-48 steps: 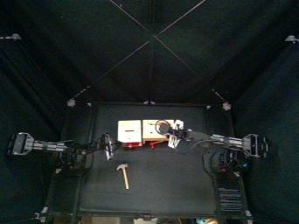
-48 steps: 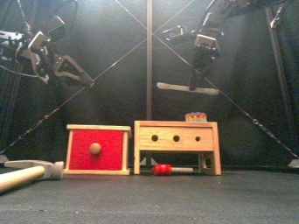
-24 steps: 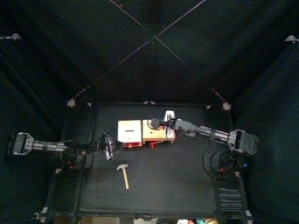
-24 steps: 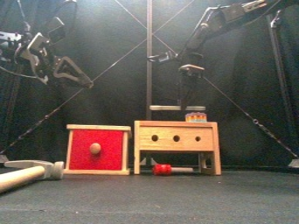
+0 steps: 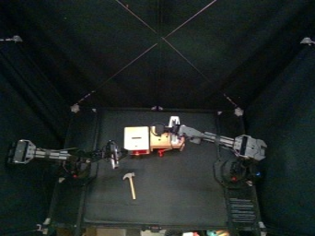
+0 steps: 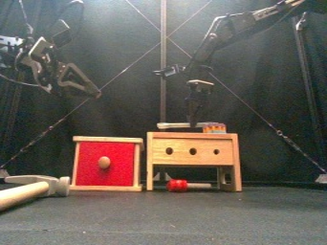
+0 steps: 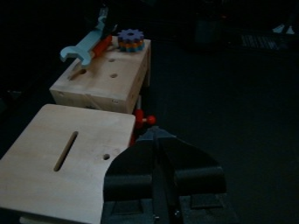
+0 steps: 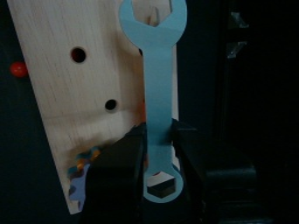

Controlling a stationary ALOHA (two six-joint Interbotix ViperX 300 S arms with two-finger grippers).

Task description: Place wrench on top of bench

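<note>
The wrench (image 6: pixel 173 125) is a slim pale tool, held level just above the top of the bench (image 6: pixel 194 153), a cream-tan wooden block with holes in its front. My right gripper (image 6: pixel 196 117) hangs straight down onto it, shut on the wrench's right end. In the right wrist view the wrench (image 8: pixel 152 79) runs out from between the jaws of the right gripper (image 8: pixel 162 175) over the bench's tan top (image 8: pixel 70 96). The left wrist view shows the wrench (image 7: pixel 84 48) at the far end of the bench (image 7: pixel 105 80). My left gripper (image 6: pixel 52 69) is partly open, high at the left.
A red-fronted block (image 6: pixel 107 165) stands just left of the bench. A small coloured gear (image 6: pixel 215 126) sits on the bench's right end and a red-handled tool (image 6: pixel 179 185) lies under it. A hammer (image 6: pixel 26 191) lies at the front left.
My right arm has carried the wrench leftward and down from mid-air to just above the bench top. The left arm has not moved.
</note>
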